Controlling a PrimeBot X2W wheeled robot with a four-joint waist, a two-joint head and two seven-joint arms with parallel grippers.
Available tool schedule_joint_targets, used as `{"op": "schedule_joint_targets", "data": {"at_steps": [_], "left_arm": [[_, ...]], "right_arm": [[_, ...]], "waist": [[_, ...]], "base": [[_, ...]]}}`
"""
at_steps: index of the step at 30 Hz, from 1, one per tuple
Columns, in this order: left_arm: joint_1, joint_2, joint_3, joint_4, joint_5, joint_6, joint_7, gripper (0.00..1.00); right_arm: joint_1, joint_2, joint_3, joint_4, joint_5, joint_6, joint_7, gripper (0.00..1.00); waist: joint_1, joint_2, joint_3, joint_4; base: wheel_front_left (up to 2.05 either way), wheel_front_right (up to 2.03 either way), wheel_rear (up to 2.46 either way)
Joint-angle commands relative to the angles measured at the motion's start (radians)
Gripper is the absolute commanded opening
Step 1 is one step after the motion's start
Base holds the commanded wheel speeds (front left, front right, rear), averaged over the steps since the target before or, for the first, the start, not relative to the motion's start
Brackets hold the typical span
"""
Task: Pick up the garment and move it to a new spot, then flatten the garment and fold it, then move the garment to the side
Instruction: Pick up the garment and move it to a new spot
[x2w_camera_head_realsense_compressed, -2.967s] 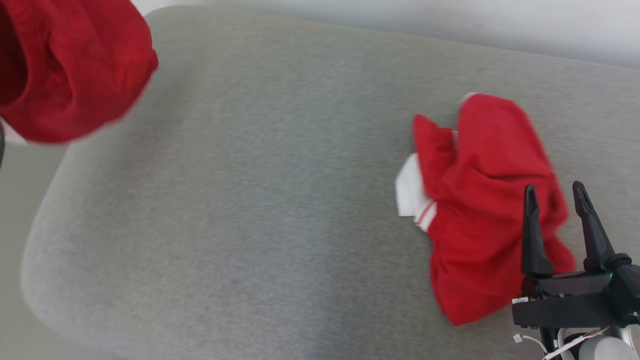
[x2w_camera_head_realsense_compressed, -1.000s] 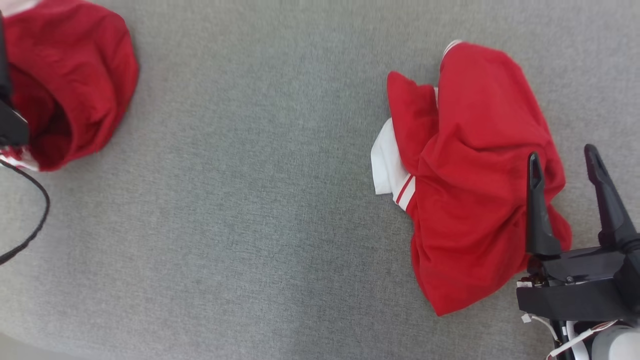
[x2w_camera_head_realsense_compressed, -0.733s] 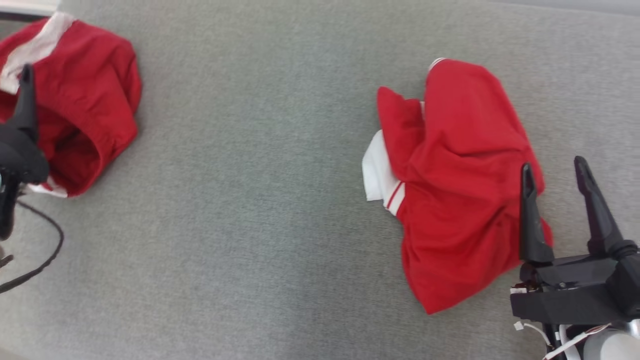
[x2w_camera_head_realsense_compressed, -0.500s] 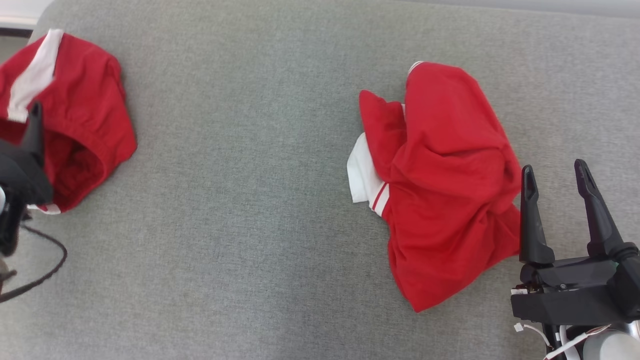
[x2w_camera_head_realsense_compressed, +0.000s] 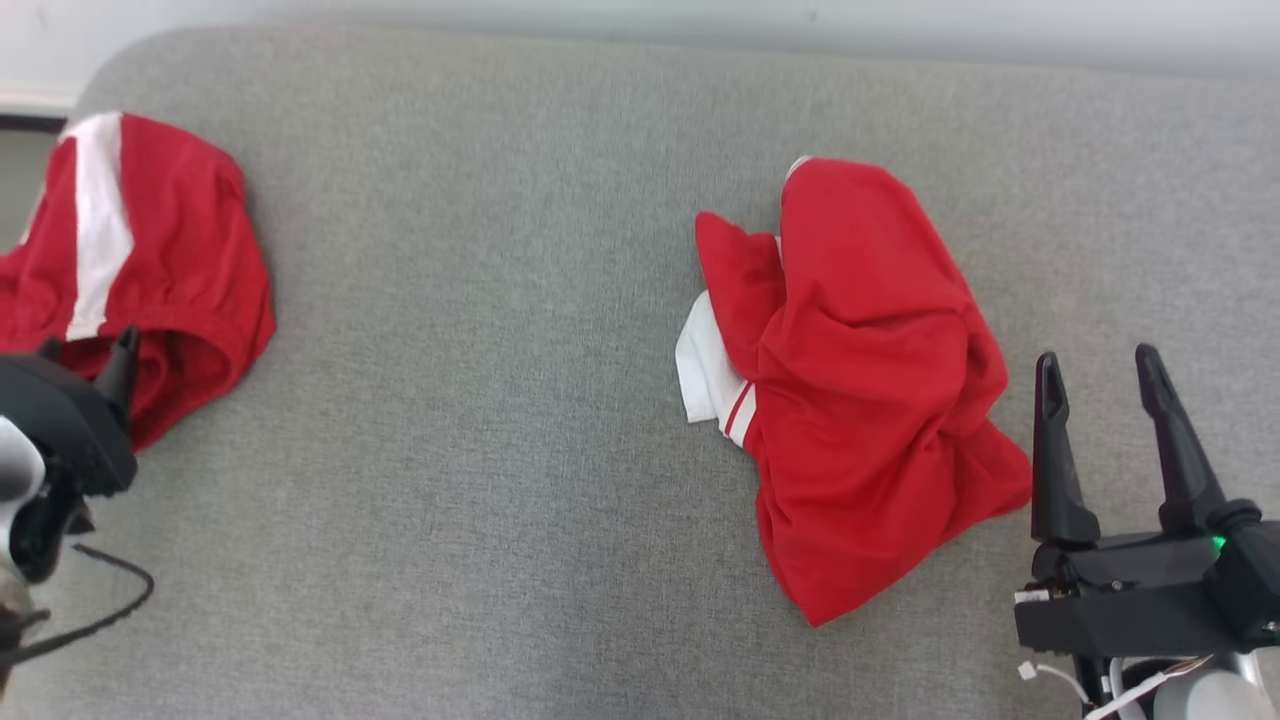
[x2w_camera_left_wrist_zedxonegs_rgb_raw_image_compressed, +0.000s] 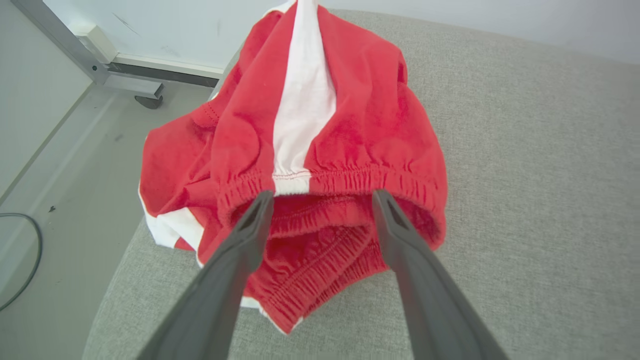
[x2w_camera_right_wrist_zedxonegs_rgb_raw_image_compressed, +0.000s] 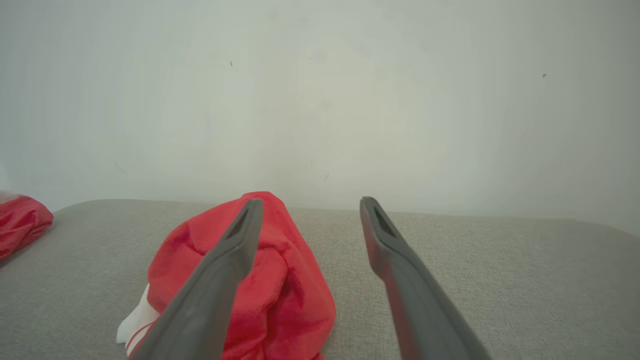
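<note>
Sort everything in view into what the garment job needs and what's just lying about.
Job in hand:
- red shorts with a white stripe, at the left
- crumpled red garment, at the right
- left gripper, open over the shorts
- right gripper, open beside the garment
- grey cushion under both

Lying about:
- black cable on the floor
- metal frame by the wall

A grey fabric cushion (x2w_camera_head_realsense_compressed: 480, 450) lies before a plain pale wall (x2w_camera_right_wrist_zedxonegs_rgb_raw_image_compressed: 320, 100), with pale floor (x2w_camera_left_wrist_zedxonegs_rgb_raw_image_compressed: 75, 210) alongside.
</note>
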Motion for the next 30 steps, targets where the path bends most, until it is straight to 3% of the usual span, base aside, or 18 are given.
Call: {"op": "schedule_joint_targets", "data": {"at_steps": [1, 11, 19, 21, 23, 30], "left_arm": [[0.028, 0.008, -0.014, 0.001, -0.017, 0.002, -0.006, 1.00], [0.048, 0.045, -0.070, -0.050, 0.012, 0.002, -0.169, 1.00], [0.078, 0.074, -0.077, -0.115, 0.088, 0.006, -0.316, 1.00], [0.099, 0.074, -0.053, -0.149, 0.109, 0.017, -0.322, 1.00], [0.147, 0.072, 0.034, -0.251, 0.164, 0.046, -0.323, 1.00], [0.334, 0.010, 0.252, -0.493, 0.328, 0.107, -0.323, 1.00]], "right_arm": [[0.015, -0.002, 0.002, 0.011, 0.013, 0.001, -0.011, 1.00], [0.051, -0.002, -0.003, 0.066, 0.052, 0.001, -0.047, 1.00], [0.086, -0.002, -0.008, 0.098, 0.077, 0.001, -0.069, 1.00], [0.094, -0.002, -0.013, 0.100, 0.078, 0.001, -0.071, 1.00], [0.102, -0.002, -0.015, 0.104, 0.081, 0.001, -0.075, 1.00], [0.113, -0.002, -0.014, 0.120, 0.082, 0.001, -0.083, 1.00]], "waist": [[0.0001, 0.0000, -0.036, -0.001], [0.0001, 0.0000, -0.143, -0.009], [0.0001, 0.0000, -0.200, -0.058], [0.0001, 0.0000, -0.208, -0.074], [0.0001, 0.0000, -0.214, -0.102], [0.0001, 0.0000, -0.229, -0.166]], "base": [[0.00, 0.00, 0.00], [0.00, 0.00, 0.00], [0.00, 0.00, 0.00], [0.00, 0.00, 0.00], [0.00, 0.00, 0.00], [0.00, 0.00, 0.00]]}}
